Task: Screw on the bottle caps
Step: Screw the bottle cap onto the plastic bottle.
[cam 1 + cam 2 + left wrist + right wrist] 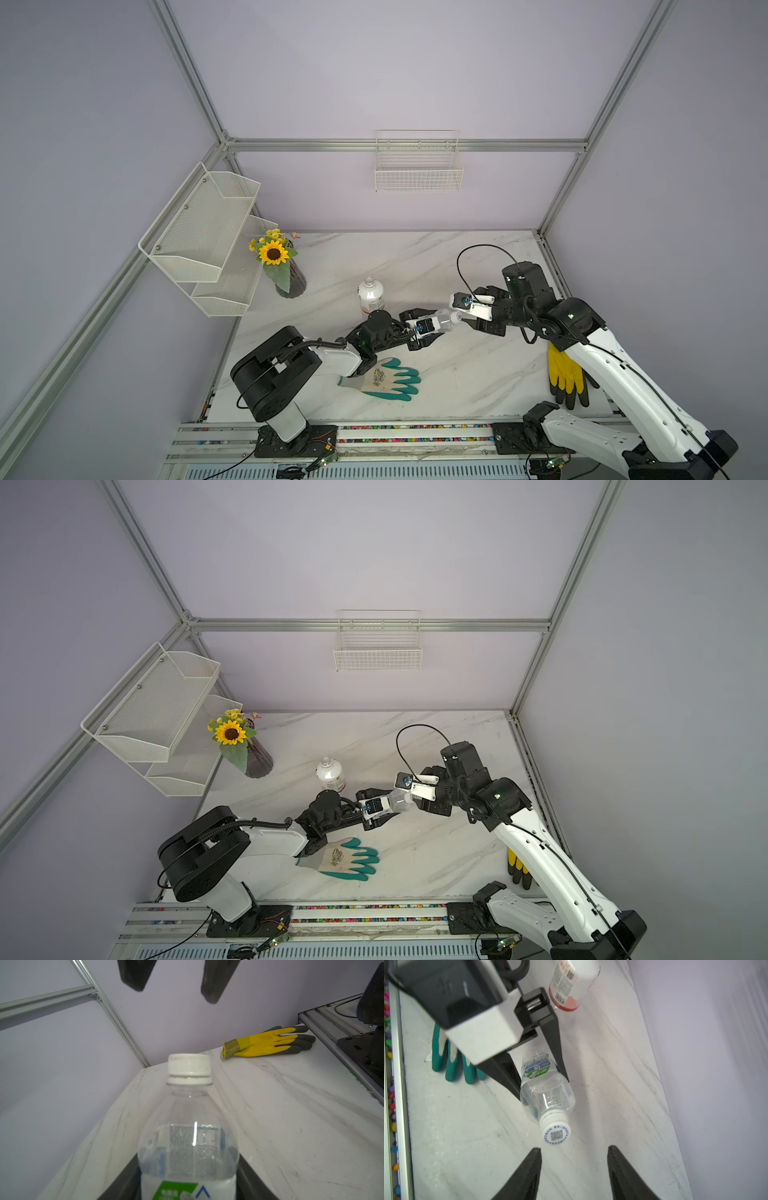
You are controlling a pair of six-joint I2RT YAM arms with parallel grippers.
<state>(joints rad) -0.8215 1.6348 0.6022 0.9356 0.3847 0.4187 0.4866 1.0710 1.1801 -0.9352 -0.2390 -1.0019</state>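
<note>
**Clear bottle, cap seated, held mid-bench**

Front of bench (457,374): teal glove (386,378) and yellow glove (563,374), no part of the job.

Mid-bench: left fingers (504,1074) clamp the clear bottle (548,1093) by its blue-and-green labelled body. It is held tilted, neck slanting up toward the right arm. The white cap (556,1133), with a blue ring of print, sits square on the neck; tightness cannot be told. Right fingers (529,1172) stand apart, empty, just short of the cap.

Behind: white-wrapped bottle (370,293), red band, upright; its top is too small to tell.

Judgement: one cap on, perhaps lacking final turns; the other unconfirmed.
</note>
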